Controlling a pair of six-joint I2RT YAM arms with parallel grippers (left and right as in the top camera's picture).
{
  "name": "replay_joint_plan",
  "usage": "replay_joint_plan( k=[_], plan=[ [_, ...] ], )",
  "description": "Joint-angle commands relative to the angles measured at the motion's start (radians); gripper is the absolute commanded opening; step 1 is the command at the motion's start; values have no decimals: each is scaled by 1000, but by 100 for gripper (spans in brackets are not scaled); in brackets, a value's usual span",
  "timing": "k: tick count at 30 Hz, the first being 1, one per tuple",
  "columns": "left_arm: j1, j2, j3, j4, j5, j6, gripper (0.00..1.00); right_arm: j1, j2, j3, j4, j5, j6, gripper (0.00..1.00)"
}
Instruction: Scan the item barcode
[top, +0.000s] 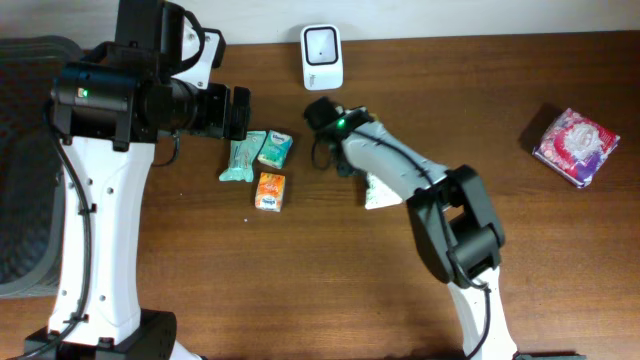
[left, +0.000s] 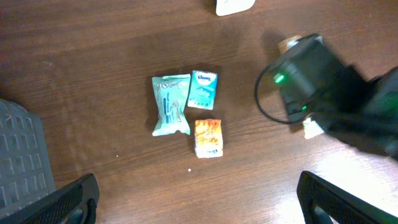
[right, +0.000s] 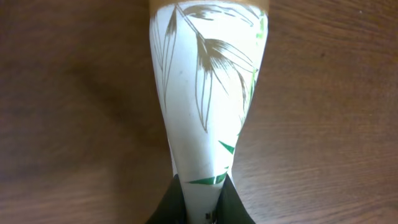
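Pinched between right gripper (right: 199, 185) fingertips: middle of white, leaf-printed soft packet (right: 205, 93), stretching ahead over brown wooden table (right: 323, 124); gripped there, probably for presenting to white boxy scanner (top: 322, 56). Left gripper (left: 199, 205) fingers wide apart, empty.

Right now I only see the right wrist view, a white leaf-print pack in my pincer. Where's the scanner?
Observer: A white device, probably the scanner, sits at the far edge of the table, beyond your leaf-print pack.
Operator: Anything else lying around?
Observer: Three small items cluster left of your pack: a teal pouch, a Kleenex pack and an orange pack.
Operator: And the other arm?
Observer: The left pincer hangs wide open above that cluster, holding nothing.
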Motion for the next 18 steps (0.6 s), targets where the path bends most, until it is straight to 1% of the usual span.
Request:
replay_joint_plan(
  k=[1, 2, 4, 6, 7, 8, 9, 10, 11, 12, 13, 14, 17, 18],
  plan=[
    [-3, -10, 6, 1, 3, 8, 99, -173, -8, 97, -68, -602, -200, 4],
    [-3, -10, 6, 1, 3, 8, 99, -229, -9, 109, -76, -798, -249, 4],
    [-3, -10, 6, 1, 3, 8, 99, -367, -1, 95, -93, -1093, -317, 4],
    [-3, -10, 6, 1, 3, 8, 99, -505, 23, 38, -95, -1225, -341, 4],
    [-3, -10, 6, 1, 3, 8, 99, -581, 32, -5, -86, -1236, -341, 4],
    [-3, -10, 6, 1, 3, 8, 99, -661, 34, -36, -86, -1176, -341, 8],
    [-3, -10, 6, 1, 3, 8, 99, -714, 33, -37, -95, -1123, -342, 22],
    [-3, -10, 6, 1, 3, 8, 99, -745, 33, -37, -95, -1107, -342, 28],
    [-3, -10, 6, 1, 3, 8, 99, -801, 32, -29, -109, -1102, -341, 41],
    [-3, -10, 6, 1, 3, 8, 99, -816, 31, -19, -125, -1102, -342, 45],
    [-3, -10, 6, 1, 3, 8, 99, -822, 31, -6, -144, -1103, -365, 53],
    [-3, -10, 6, 1, 3, 8, 99, -824, 31, 23, -183, -1102, -423, 62],
    [-3, -10, 6, 1, 3, 8, 99, -791, 31, 107, -293, -1105, -466, 71],
    [-3, -10, 6, 1, 3, 8, 99, -774, 31, 119, -305, -1107, -473, 81]
  ],
)
